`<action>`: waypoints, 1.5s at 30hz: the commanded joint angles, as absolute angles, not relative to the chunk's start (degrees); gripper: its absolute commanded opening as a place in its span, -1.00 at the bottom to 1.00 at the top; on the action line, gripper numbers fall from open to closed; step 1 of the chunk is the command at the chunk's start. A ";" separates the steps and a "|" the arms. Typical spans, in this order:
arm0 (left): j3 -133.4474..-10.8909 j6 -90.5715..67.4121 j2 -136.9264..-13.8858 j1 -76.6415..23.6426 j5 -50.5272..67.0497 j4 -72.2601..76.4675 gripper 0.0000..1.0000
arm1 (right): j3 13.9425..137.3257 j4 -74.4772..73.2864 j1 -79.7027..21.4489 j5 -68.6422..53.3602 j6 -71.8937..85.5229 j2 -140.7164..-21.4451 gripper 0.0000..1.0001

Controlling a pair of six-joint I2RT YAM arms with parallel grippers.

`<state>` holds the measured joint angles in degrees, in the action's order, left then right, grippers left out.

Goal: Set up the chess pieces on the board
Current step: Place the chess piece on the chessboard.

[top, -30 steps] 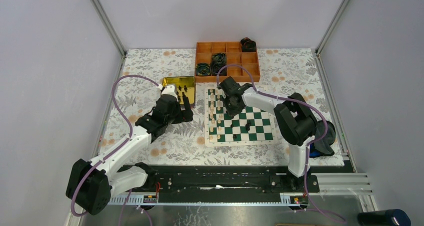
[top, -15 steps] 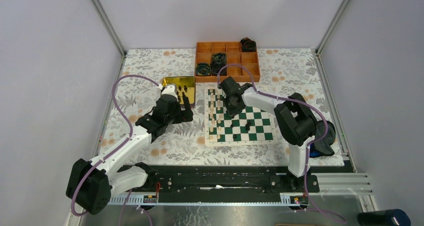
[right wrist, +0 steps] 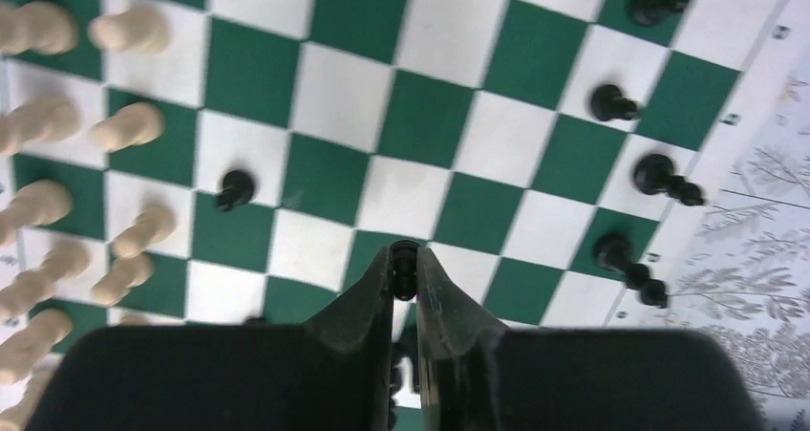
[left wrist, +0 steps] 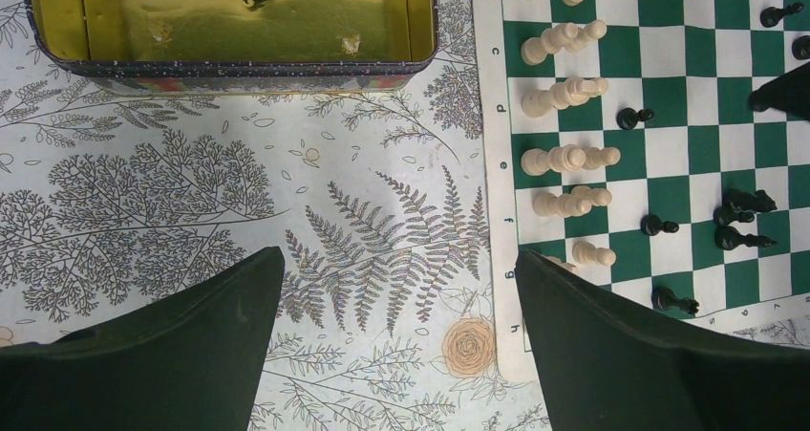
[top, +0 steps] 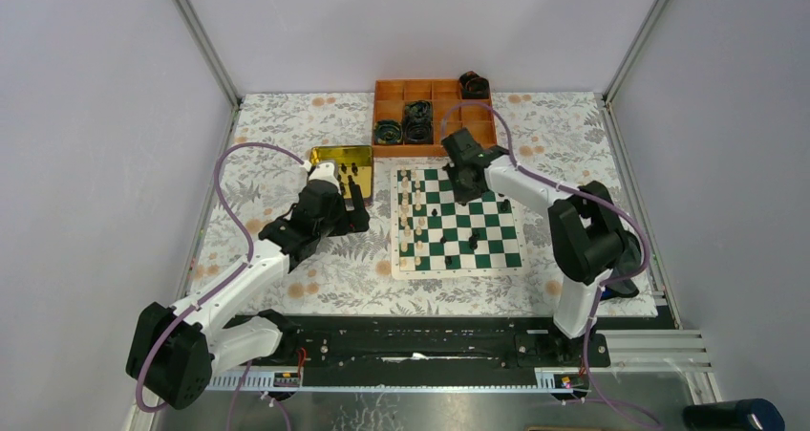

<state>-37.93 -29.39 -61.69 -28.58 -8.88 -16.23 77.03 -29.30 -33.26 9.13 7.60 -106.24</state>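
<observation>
Right gripper clamps a black chess piece over the board.
Its rounded end points out past the fingertips; the left gripper is spread apart.

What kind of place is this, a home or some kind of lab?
Probably a robotics lab cell, not a home: plain panel walls in metal framing enclose the table, and two arms, left and right, are bolted to a rail at its edge. The board looks like a test task.
</observation>
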 commanded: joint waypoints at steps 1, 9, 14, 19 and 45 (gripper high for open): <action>-38.18 -27.99 -60.99 -28.92 -8.51 -13.62 0.98 | 78.03 -29.80 -29.37 11.76 8.02 -104.69 -0.88; -38.15 -27.91 -61.26 -28.92 -8.76 -13.81 0.98 | 79.01 -28.77 -24.82 11.61 7.76 -107.95 -0.88; -38.15 -27.94 -61.44 -28.92 -9.04 -13.98 0.98 | 79.58 -28.16 -23.22 11.47 7.73 -109.78 -0.87; -38.08 -27.85 -61.68 -28.92 -9.29 -14.02 0.98 | 80.13 -27.48 -21.72 11.04 7.56 -111.15 -0.88; -38.15 -27.86 -62.58 -28.92 -9.13 -14.15 0.98 | 82.80 -27.55 -19.77 8.89 7.97 -115.27 -0.28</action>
